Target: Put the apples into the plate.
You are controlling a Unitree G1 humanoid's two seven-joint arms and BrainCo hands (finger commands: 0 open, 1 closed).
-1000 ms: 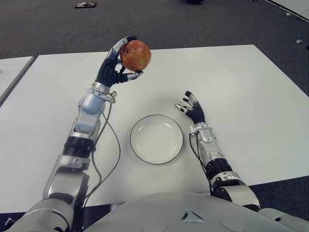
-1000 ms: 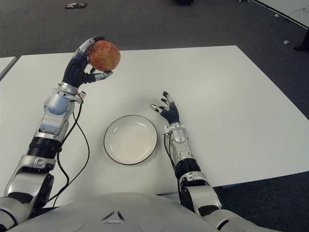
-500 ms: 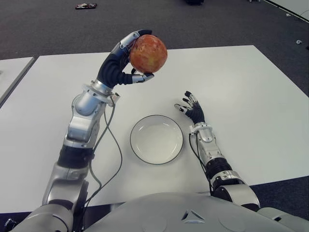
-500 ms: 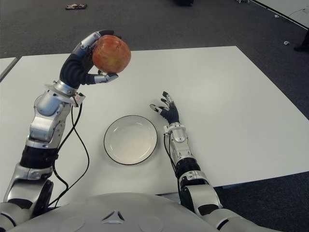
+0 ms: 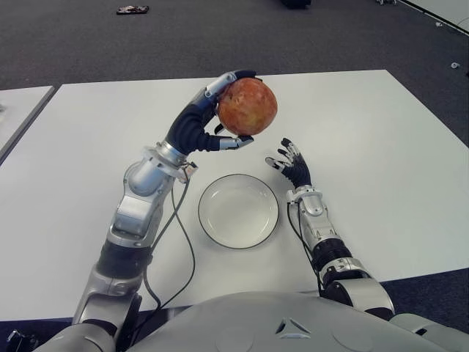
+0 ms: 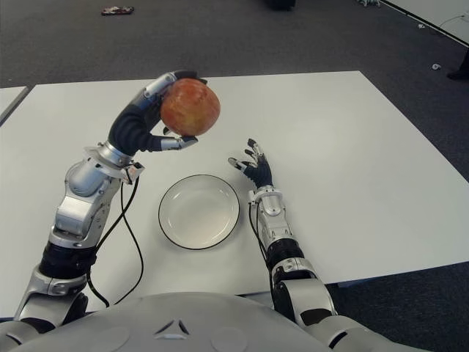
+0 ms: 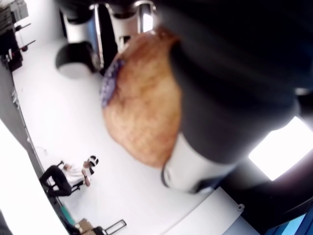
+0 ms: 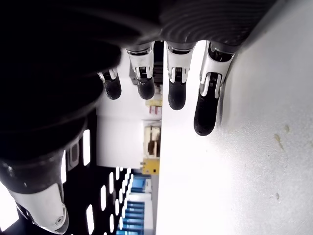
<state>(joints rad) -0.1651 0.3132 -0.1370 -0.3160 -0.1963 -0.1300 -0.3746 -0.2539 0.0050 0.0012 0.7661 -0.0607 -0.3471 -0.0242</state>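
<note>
My left hand is raised above the table with its fingers curled around a red-orange apple, held high just beyond the far rim of the plate. The apple fills the left wrist view, with a finger wrapped over it. A white plate with a dark rim lies empty on the white table in front of me. My right hand shows just right of the plate, its fingers stretched out and holding nothing.
The table's far edge gives way to dark carpet, where a small dark object lies at the back left. A second white table stands to the left across a narrow gap.
My left hand has carried the apple to the right and towards me, from a little farther out and to the left to near the plate's far rim. The right hand has not moved.
</note>
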